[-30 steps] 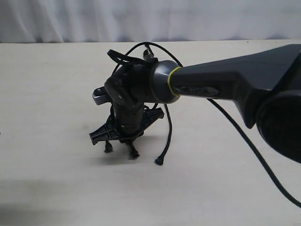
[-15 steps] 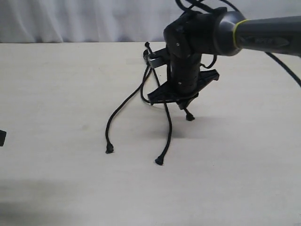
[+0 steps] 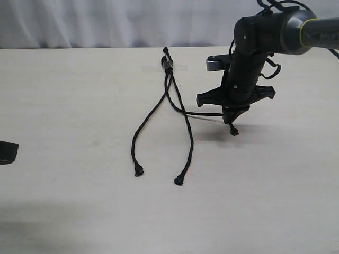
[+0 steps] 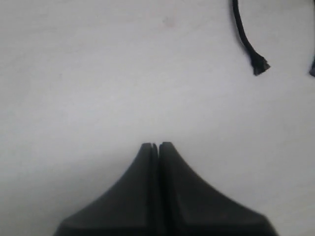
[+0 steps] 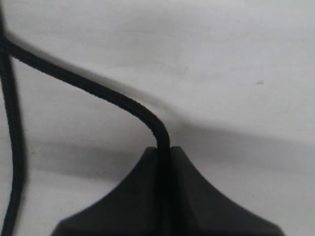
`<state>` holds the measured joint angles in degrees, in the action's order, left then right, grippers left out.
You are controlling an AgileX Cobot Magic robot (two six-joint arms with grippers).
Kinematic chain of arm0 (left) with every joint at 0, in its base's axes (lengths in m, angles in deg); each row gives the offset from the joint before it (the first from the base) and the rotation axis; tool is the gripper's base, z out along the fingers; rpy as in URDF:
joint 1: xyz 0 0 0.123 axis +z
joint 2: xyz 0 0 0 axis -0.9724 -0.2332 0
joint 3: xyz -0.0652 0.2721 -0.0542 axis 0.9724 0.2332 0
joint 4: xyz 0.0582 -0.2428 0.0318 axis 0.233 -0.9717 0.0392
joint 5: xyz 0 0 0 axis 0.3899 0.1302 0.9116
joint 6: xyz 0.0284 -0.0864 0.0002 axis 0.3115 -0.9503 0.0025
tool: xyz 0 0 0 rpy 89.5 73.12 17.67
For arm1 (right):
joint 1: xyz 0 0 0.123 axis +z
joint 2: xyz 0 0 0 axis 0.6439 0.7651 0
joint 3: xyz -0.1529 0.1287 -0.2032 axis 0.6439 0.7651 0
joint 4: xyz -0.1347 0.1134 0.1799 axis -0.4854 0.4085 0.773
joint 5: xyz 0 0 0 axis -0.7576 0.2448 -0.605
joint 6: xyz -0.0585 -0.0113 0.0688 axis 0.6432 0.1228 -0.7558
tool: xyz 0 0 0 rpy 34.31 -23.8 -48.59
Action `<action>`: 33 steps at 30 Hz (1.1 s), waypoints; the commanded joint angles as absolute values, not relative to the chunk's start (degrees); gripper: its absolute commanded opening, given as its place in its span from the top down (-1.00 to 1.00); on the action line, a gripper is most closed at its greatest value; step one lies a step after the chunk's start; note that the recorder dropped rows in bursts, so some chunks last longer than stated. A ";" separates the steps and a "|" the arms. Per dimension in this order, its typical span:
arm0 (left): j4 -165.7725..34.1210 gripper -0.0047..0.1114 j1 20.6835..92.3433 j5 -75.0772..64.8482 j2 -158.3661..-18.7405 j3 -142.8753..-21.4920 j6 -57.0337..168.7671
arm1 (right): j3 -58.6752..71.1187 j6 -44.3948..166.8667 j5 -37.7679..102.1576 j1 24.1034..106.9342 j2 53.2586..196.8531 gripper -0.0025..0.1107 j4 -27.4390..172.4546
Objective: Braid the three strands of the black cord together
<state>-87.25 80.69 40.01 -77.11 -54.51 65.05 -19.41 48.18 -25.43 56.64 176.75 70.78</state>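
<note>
Exterior view: right gripper (image 3: 231, 117) swung right, towing one strand (image 3: 204, 114).
Jaws clamped on it, now crossing the middle strand (image 3: 190, 140); left gripper (image 4: 155, 146) jaws together, empty.

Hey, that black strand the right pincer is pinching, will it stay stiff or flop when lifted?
Probably floppy: the held strand bends sharply into the right pincer and its tip dangles beneath. Likely very light, being so thin. A push would probably just snake it, as the two loose strands lie in curves on the table.
</note>
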 commanded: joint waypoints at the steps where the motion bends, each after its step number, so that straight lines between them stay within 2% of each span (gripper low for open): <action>1: -87.50 0.92 74.00 36.63 -77.32 -55.79 65.18 | -19.18 50.09 -24.90 56.44 177.20 0.62 72.51; 5: -85.83 0.92 66.51 32.47 -79.73 -58.59 61.40 | -19.18 50.90 -26.17 56.05 177.07 0.29 73.10; 6: -82.90 0.92 62.81 32.05 -82.79 -60.84 57.47 | -19.18 50.95 -26.71 55.92 176.67 0.20 73.41; 11: -69.34 0.92 48.32 36.61 -102.32 -74.91 43.87 | -19.18 52.53 -26.52 51.41 173.00 0.16 79.27; 13: -63.07 0.92 40.71 38.65 -113.61 -85.31 39.49 | -19.18 56.81 -27.43 46.91 171.61 0.16 86.73; 15: -62.84 0.92 37.20 39.71 -122.38 -93.30 39.58 | -19.18 57.93 -28.55 45.54 170.66 0.16 86.37; 18: -62.84 0.90 34.03 43.77 -131.18 -101.34 39.58 | -19.18 57.93 -29.16 45.43 170.32 0.16 83.56; 23: -64.71 0.40 33.11 46.73 -138.40 -107.14 39.58 | -19.18 57.93 -28.09 45.43 170.32 0.16 83.44; 26: -66.76 0.25 33.11 44.46 -138.85 -107.14 39.81 | -19.18 57.93 -27.62 45.43 170.32 0.16 83.44; 33: -62.74 0.20 33.11 42.77 -142.07 -107.14 39.81 | -19.18 58.03 -27.50 45.43 170.32 0.16 83.44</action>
